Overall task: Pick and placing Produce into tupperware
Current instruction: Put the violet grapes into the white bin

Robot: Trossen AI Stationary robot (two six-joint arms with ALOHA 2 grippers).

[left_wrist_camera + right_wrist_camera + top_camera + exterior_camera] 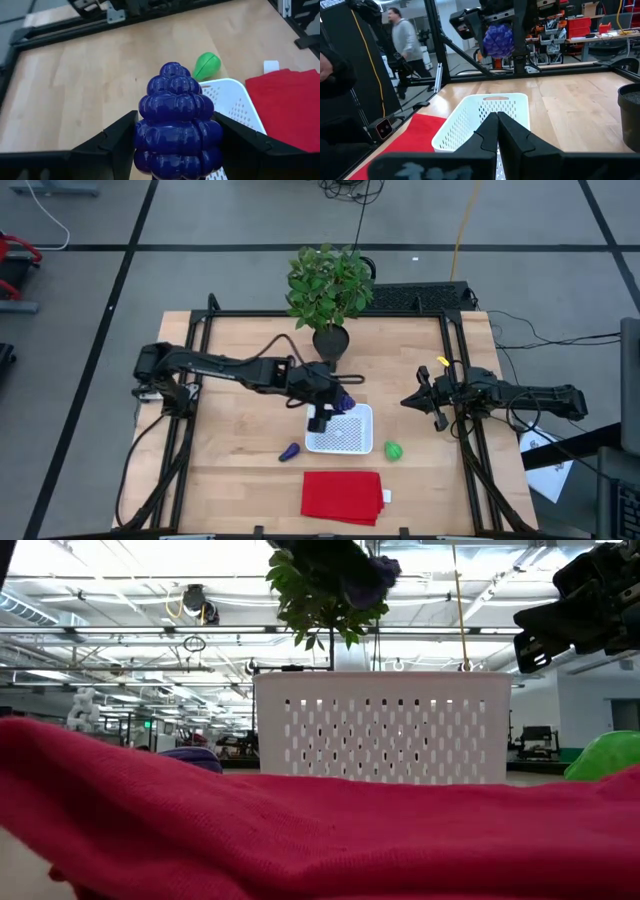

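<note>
My left gripper (340, 402) hangs over the far edge of the white perforated basket (340, 430), shut on a dark purple grape bunch (175, 130). The grapes (498, 40) also show high above the basket (485, 120) in the right wrist view. An elongated purple piece (290, 452) lies on the table left of the basket. A green round piece (393, 449) lies to its right. My right gripper (497, 122) is shut and waits right of the basket, above the table. My left gripper pinches the grape bunch between its two fingers (117, 137), one on each side of the bunch's wide end (150, 150). The fingers reach in at a slant, pointing forward and down. The bunch is lifted clear above the basket, its narrow tip (172, 70) pointing away from the wrist.
A flat red cloth (342, 496) lies near the table's near edge, below the basket. A potted leafy plant (328, 290) stands at the far edge, just behind my left gripper. Black frame rails run along the table's sides. A person (405, 45) walks in the room beyond.
</note>
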